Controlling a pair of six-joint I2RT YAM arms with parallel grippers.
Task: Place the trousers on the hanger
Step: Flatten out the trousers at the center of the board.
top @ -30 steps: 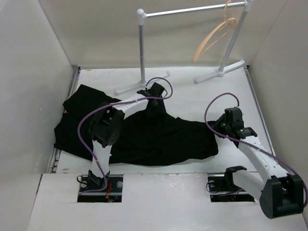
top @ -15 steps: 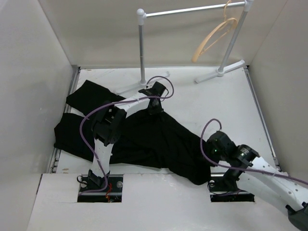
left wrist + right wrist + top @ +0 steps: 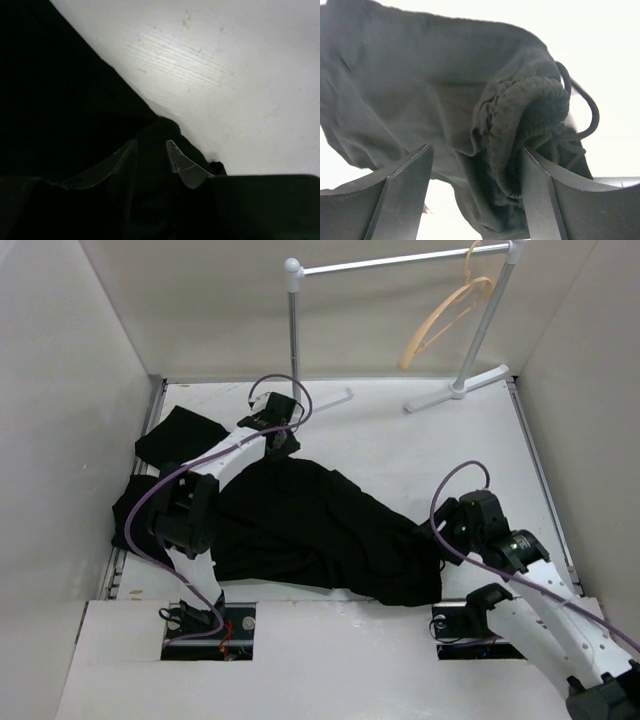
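I see the trousers (image 3: 300,530) lying flat on the white tabletop (image 3: 420,450), in the left and middle part of the top view. Their long axis runs in a diagonal from the upper left to the lower right of the frame. The two legs point to the left edge, one above the other, and the waist end points to the lower right. The left fingers (image 3: 180,165) stand at the upper edge of the cloth, left of centre in the top view. In the left wrist view there is only a narrow gap between them and dark cloth fills it, with bare tabletop just beyond. I cannot tell if they pinch the cloth or only rest over it. The right fingers (image 3: 405,185) are at the lower right end of the trousers and are spread wide. In the right wrist view the ribbed waistband (image 3: 530,115) is bunched between them and lies against the finger on the right of the frame, and the drawstring (image 3: 585,105) loops out beside it. The hanger (image 3: 445,320) hangs by its hook from the rail of the white rack (image 3: 295,340) at the upper right of the top view. Its body slants down to the left, and it is well apart from the trousers.
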